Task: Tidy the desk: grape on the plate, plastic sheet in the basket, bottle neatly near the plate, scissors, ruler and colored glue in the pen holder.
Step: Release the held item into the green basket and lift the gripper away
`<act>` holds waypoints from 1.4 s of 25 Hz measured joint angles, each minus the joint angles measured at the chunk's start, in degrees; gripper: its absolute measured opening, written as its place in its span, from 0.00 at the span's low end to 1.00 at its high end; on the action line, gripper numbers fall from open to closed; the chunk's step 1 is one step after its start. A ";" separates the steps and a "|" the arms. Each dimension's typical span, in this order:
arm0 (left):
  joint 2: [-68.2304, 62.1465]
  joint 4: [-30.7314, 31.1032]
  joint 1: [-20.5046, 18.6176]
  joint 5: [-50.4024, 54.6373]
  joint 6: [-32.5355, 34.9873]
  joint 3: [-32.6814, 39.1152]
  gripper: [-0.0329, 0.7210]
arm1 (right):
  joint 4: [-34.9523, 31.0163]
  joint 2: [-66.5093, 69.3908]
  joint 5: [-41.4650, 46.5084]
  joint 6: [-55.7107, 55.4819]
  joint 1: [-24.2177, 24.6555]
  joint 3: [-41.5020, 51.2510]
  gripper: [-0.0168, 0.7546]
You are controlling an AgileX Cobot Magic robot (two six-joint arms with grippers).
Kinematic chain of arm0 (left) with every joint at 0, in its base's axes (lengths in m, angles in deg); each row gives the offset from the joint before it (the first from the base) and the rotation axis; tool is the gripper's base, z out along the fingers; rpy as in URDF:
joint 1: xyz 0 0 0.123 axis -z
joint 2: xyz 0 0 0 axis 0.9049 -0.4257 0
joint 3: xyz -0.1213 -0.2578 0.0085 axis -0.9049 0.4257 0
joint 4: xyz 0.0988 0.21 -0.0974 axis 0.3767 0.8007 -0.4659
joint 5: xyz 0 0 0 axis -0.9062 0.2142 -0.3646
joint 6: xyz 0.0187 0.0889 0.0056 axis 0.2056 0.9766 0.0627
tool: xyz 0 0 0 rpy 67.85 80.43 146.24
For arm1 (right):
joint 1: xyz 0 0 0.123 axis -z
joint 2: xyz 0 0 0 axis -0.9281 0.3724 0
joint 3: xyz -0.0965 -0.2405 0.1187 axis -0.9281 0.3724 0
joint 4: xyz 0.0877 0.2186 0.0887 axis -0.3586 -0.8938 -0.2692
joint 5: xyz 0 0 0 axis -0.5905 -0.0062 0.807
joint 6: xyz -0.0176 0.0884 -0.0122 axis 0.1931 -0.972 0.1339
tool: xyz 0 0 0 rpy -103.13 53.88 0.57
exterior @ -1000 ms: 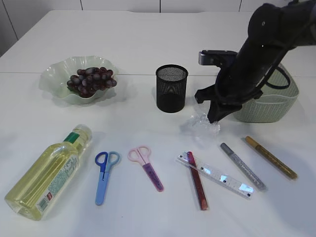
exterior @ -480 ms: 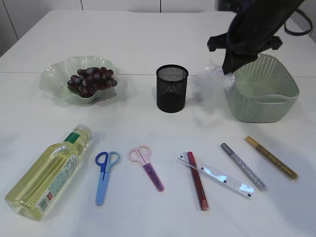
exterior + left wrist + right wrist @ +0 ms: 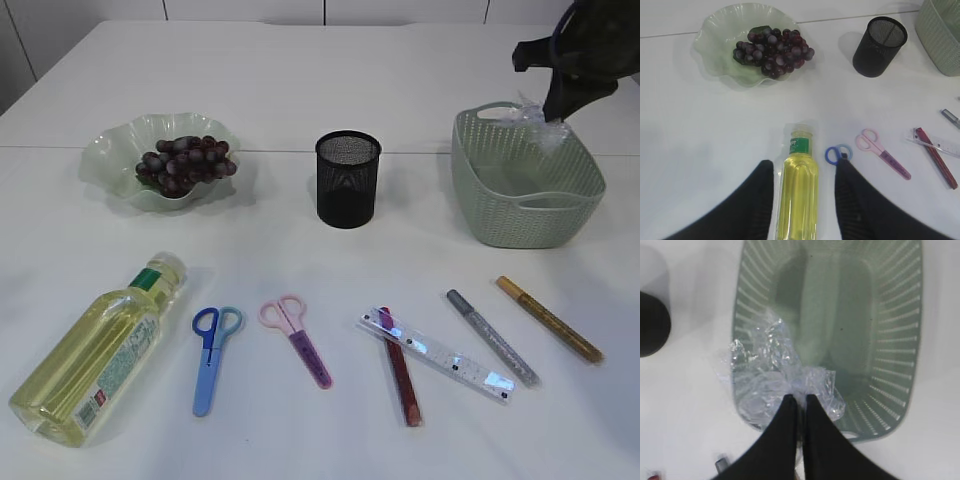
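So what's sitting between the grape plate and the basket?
Only the black mesh pen holder stands between plate and basket, seen in the exterior view.

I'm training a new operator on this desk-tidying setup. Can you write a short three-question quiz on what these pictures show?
1. True or false: the grapes already lie on the plate.
2. What does the right gripper hold? A) a ruler B) the plastic sheet C) a glue pen
3. Fill in: the bottle is seen beyond the fingers of the ______ gripper, which are not closed on it.

Key
1. True.
2. B; it hangs over the rim of the basket, not yet dropped.
3. Left.
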 joint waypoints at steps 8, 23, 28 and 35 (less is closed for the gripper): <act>0.00 -0.33 0.00 0.47 0.00 0.00 0.44 | 1.76 2.44 -0.33 -0.96 0.98 -0.13 0.07; 0.00 -0.33 0.00 1.80 0.00 0.00 0.44 | 5.47 4.01 -0.66 -5.18 0.98 -1.29 0.74; 0.00 -0.33 0.00 1.80 0.00 0.00 0.44 | 5.47 4.01 5.13 -5.18 0.98 -5.22 0.74; 0.00 -0.36 0.00 1.90 0.00 0.00 0.44 | 2.03 2.19 5.80 -5.18 0.98 -5.47 0.74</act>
